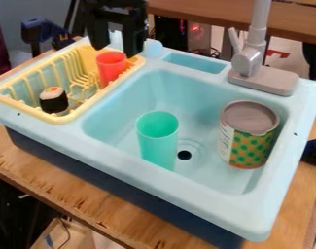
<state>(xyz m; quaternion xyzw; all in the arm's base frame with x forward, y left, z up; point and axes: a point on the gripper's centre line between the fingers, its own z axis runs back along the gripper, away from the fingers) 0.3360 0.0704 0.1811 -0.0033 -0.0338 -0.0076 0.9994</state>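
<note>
Camera view: the black gripper (116, 49) is seen over the far end of the yellow dish rack (70, 118), its fingers apart with nothing clamped. The red cup (111, 69) is stood roughly upright in the rack, its rim close to the fingertips; whether contact is made cannot be determined.

Principal risk, as judged: the rim could be struck from above if the gripper were lowered off-centre, and the cup could be tipped, being narrow and probably light. The rack or the adjoining sink edge (209, 193) could also be caught by a fingertip, owing to the tight clearance there. If the rack is not fixed, it could be dragged and the sushi piece (53, 100) at its near end rolled.

Lesser risk: should the cup be knocked sideways, it could be dropped into the basin, where the green cup (157, 141) is stood beside the drain (184, 155) and could be toppled. The can (250, 133), nearer the faucet (251, 51), is judged less exposed.
</note>
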